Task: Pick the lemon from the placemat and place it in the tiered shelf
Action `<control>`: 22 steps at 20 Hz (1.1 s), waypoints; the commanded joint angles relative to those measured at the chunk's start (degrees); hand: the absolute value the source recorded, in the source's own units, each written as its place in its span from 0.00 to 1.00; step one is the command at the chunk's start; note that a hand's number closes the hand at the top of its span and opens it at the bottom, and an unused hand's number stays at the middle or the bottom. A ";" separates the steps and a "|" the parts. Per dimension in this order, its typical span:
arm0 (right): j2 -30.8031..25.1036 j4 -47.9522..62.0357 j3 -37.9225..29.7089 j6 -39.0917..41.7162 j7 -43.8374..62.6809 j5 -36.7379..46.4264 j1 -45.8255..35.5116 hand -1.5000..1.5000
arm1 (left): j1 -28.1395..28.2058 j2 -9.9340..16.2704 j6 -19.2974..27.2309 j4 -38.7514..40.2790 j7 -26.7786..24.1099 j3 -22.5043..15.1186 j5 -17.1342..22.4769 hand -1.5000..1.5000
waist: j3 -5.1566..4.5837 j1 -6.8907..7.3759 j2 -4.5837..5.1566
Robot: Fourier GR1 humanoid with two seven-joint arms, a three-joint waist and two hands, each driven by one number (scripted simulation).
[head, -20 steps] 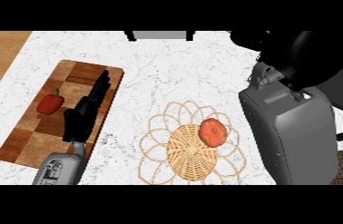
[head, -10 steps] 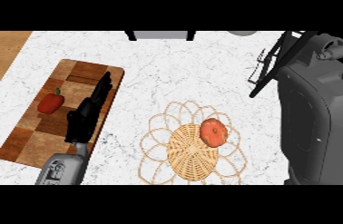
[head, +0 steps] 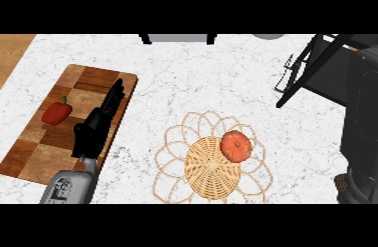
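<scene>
The task's fruit [head: 236, 146], round and orange-red, lies on the right part of a woven straw placemat [head: 210, 163] at the middle of the white counter. The black-framed tiered shelf [head: 310, 71] stands at the far right, partly cut off by the view's edge. My left hand [head: 97, 126] rests open over a wooden cutting board [head: 44, 151], fingers straight and pointing away, well left of the fruit. Of my right arm only the dark grey forearm [head: 363, 141] shows along the right edge; its hand is out of view.
A small red pepper [head: 57, 112] lies on the cutting board, left of my left hand. A grey object with black legs [head: 177, 38] sits at the counter's far edge. White marble counter [head: 207, 86] separates placemat and shelf.
My right arm has swung rightward toward the view's edge, uncovering the black shelf, and its hand has left the view. The left hand and the fruit have not moved.
</scene>
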 commanded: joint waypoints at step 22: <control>-9.33 17.62 -9.63 -35.75 -14.34 -18.45 7.05 1.00 | -2.15 -1.90 0.10 1.33 0.58 0.62 -1.26 0.50 | 0.02 0.00 0.08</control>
